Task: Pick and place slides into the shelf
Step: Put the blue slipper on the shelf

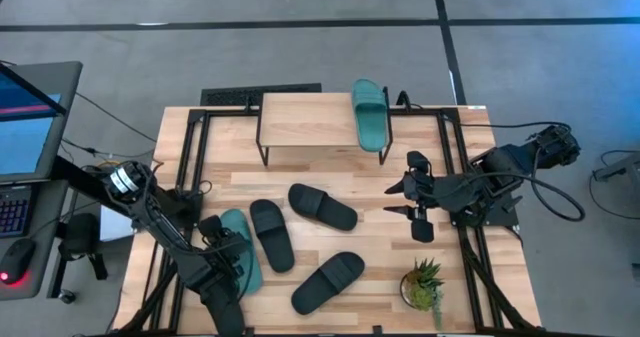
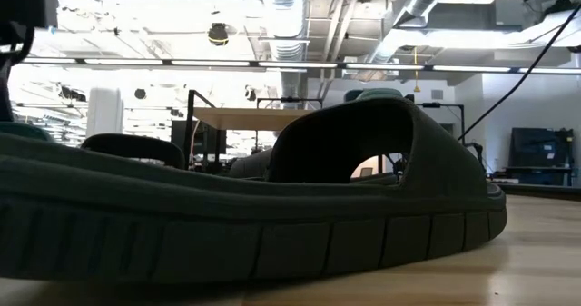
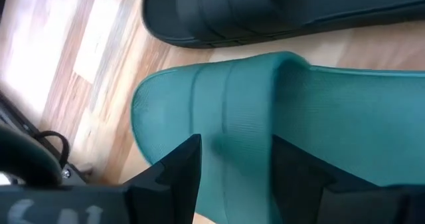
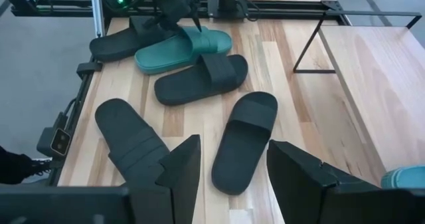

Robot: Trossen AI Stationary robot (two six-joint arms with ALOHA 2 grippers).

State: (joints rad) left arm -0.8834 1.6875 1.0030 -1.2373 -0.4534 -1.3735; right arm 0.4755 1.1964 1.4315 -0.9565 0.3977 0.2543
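A teal slide lies sole-down on the table near its left front, and fills the left wrist view. My left gripper is open, slanting down over its strap, one finger on each side. I see no touch. Three black slides lie flat mid-table, and another lies under the left arm. A second teal slide rests on the shelf at its right end. My right gripper hangs open above the table's right part.
A small potted plant stands near the front right corner. Black frame rails run along the table's left and right sides. Bare wood shows between the shelf and the slides. In the low view a dark slide blocks much of the picture's lower half.
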